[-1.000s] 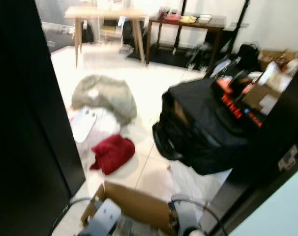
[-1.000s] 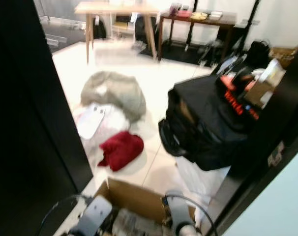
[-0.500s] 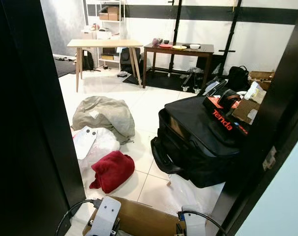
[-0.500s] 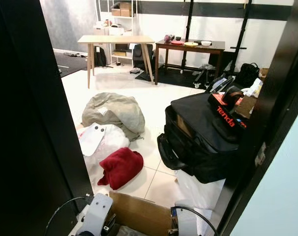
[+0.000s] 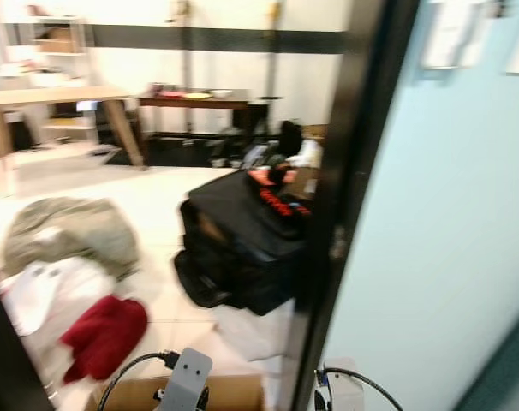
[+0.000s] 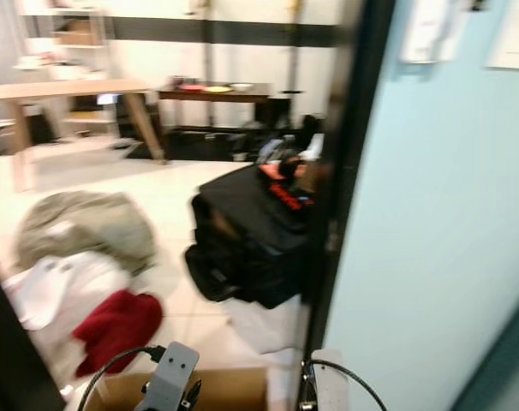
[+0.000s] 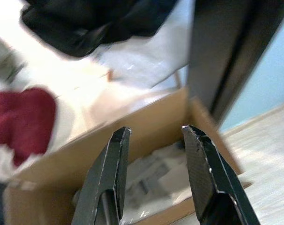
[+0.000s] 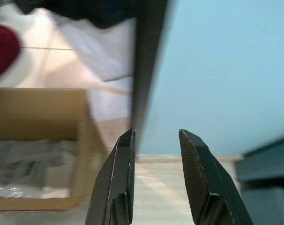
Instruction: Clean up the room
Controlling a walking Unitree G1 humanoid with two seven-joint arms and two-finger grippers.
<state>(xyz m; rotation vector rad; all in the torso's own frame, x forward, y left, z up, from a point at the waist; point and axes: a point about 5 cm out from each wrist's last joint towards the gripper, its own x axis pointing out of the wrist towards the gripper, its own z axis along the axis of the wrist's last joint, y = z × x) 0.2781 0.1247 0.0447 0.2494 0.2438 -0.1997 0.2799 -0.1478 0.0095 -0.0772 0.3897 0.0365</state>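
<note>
At the doorway of a cluttered room, the robot looks past a black door frame (image 5: 337, 214) onto a pale tiled floor (image 5: 161, 201) strewn with things to tidy: a red cloth (image 5: 104, 336) lying nearest, a white bag (image 5: 45, 291) touching it on the far side, a grey-green bundle (image 5: 67, 233) beyond that, and a large black bag (image 5: 238, 244) against the frame. A cardboard box (image 7: 146, 140) sits open on the floor directly below the left arm, with crumpled pale wrapping (image 7: 151, 176) in its bottom (the whole scene is blurred, so finer detail is lost). The left gripper (image 7: 153, 133) hangs over the box with its two black fingers parted to a moderate gap and nothing between them; the right gripper (image 8: 153, 136) hangs beside the box's wall nearest the door frame, over a strip of wood-look floor (image 8: 170, 197), its fingers likewise apart and empty. The relation that matters for a first pick is this: the red cloth lies ahead and to the robot's left, past the box's far wall, so the left gripper is plainly the nearer one, while the right would have to cross the box to get there. The cloth is a slumped heap with no clear long axis, so I judge a grasp from above would do at any angle, once the robot has closed in on it.
</note>
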